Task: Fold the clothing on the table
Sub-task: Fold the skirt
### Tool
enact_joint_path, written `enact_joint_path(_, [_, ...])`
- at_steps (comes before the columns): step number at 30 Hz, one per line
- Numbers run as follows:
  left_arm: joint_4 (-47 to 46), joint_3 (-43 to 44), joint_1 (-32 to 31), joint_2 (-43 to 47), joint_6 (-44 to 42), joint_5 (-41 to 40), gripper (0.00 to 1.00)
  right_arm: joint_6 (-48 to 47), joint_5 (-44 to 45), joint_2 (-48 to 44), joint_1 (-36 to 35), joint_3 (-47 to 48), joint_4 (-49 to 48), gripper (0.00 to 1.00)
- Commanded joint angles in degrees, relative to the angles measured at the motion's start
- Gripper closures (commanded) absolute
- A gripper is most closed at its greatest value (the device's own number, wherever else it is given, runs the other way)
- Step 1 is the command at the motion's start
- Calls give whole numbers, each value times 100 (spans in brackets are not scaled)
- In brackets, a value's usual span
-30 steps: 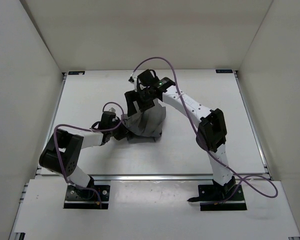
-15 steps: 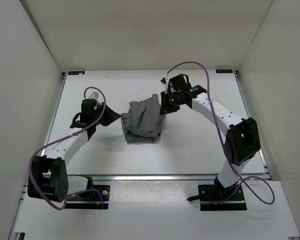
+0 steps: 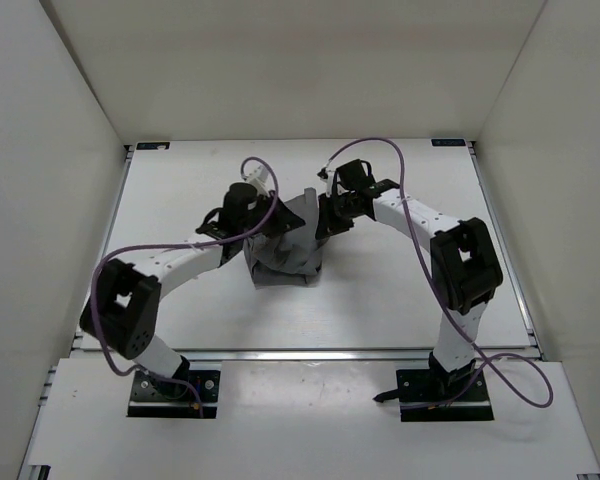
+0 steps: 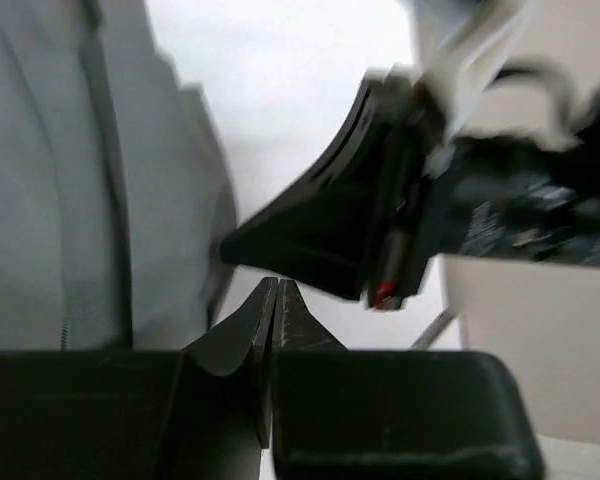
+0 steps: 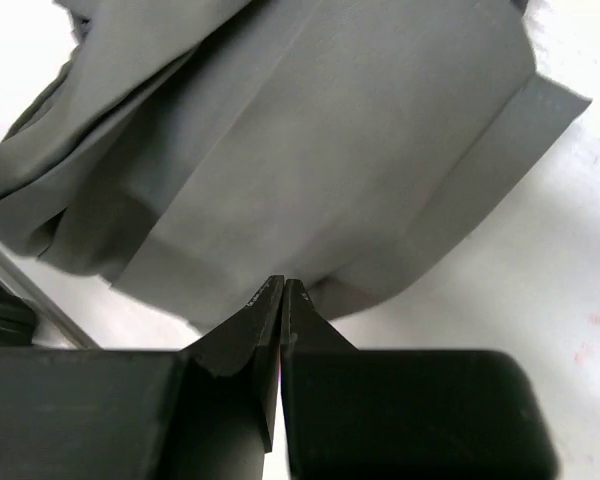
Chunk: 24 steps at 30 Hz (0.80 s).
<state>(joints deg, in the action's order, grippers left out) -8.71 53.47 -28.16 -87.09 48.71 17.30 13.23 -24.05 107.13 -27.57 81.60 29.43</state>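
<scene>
The grey clothing (image 3: 285,255) lies bunched in the middle of the white table (image 3: 400,290), its far right corner lifted into a peak. My right gripper (image 3: 323,222) is at that corner. In the right wrist view its tips (image 5: 282,283) are pressed together on the hem of the clothing (image 5: 310,150). My left gripper (image 3: 273,225) hovers over the garment's right part. In the left wrist view it (image 4: 277,285) is shut with nothing between its fingers, the clothing (image 4: 70,180) lies just to its left, and the right arm's black gripper body (image 4: 350,240) is close ahead.
White walls enclose the table on three sides. A metal rail (image 3: 310,352) runs along the near edge, with both arm bases on the near side of it. Purple cables loop over both arms. The two wrists are close together above the garment.
My left arm has swung in from the table's left side to over the garment's right part. The right gripper has moved right and down to the raised corner.
</scene>
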Motion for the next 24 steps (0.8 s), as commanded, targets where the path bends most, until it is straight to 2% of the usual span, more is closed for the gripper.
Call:
enact_joint_path(1, [210,146,-347,-360,-335,-567,91,-76,-266,220,103,233,-350,99])
enact_joint_path(5, [809,251,-489,-747,-713,-1718,94,-128,-407,405,200,216,-456,100])
enact_joint_path(7, [1002,295,-419,-879,-854,-1991,94,-128,-433,484,235,260,-464,100])
enact_joint_path(11, [950,488,-67,-1274,-950,-2002,93,-286,-346,615,174,251,-421,100])
enact_joint_path(17, [1152,1287,197,-1837,-1118,-2117,92,-427,-275,809,129,154,-447,100])
enact_joint_path(20, [1082,1175,434,-1812,-1066,-2178,91,-523,-249,862,138,198,-368,100])
enact_joint_path(24, [1055,692,645,-1356,-1100,-2353,91,-480,-345,810,182,84,-490,100])
